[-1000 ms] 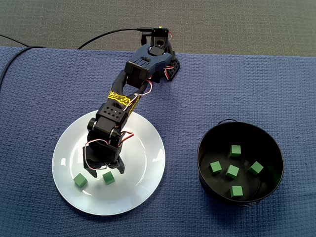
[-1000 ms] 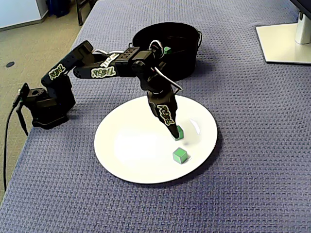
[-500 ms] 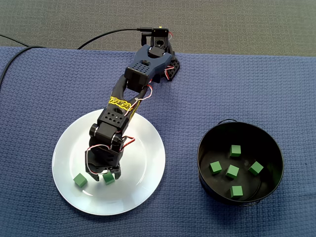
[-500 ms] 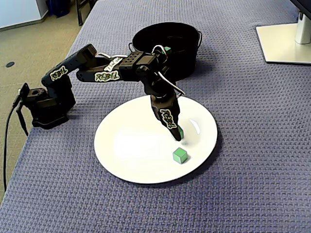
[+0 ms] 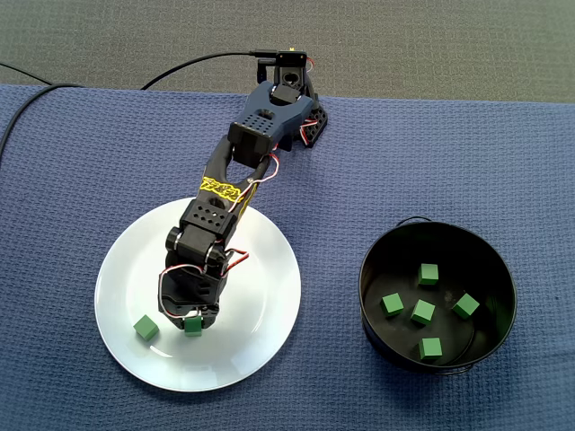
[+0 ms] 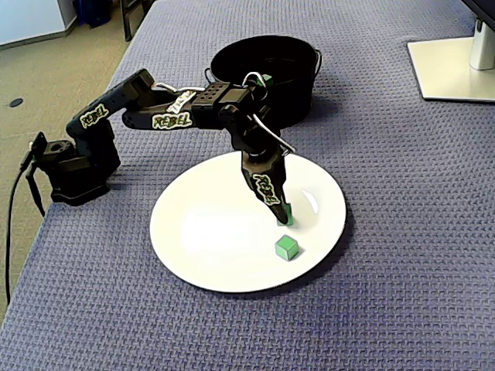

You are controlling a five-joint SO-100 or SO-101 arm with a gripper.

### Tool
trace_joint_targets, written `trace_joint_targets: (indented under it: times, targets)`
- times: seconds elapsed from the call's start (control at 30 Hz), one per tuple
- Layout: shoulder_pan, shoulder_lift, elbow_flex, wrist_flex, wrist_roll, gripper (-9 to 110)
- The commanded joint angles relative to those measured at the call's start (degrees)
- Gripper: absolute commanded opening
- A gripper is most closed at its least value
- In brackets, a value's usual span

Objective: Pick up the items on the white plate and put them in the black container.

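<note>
A white plate (image 5: pixel 262 305) (image 6: pixel 205 232) lies on the blue cloth with two green cubes on it. My gripper (image 5: pixel 191 320) (image 6: pixel 283 219) is lowered onto the plate, its jaws drawn in against one green cube (image 5: pixel 193 327) (image 6: pixel 286 213), which still rests on the plate and is mostly hidden by a finger in the side fixed view. The other green cube (image 5: pixel 145 329) (image 6: pixel 286 247) sits free just beside it. The black container (image 5: pixel 370 269) (image 6: pixel 298 104) stands apart from the plate and holds several green cubes (image 5: pixel 423 312).
The arm's base (image 5: pixel 289 94) (image 6: pixel 73 166) stands at the cloth's edge with a black cable (image 5: pixel 193 63) running off it. A white monitor stand (image 6: pixel 452 66) sits at the far right corner in the side fixed view.
The gripper has come down over the cube nearer the plate's middle and its jaws have narrowed from wide open to tight against it. Both cubes stay in place.
</note>
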Motion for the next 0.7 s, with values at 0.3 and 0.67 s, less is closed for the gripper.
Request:
trace_joint_targets:
  times: [0.3, 0.67]
  targets:
    - [-3.34, 37.53, 2.72, -0.62, 43.42, 0]
    - [-27.33, 66.62, 16.61, -12.92, 69.7, 0]
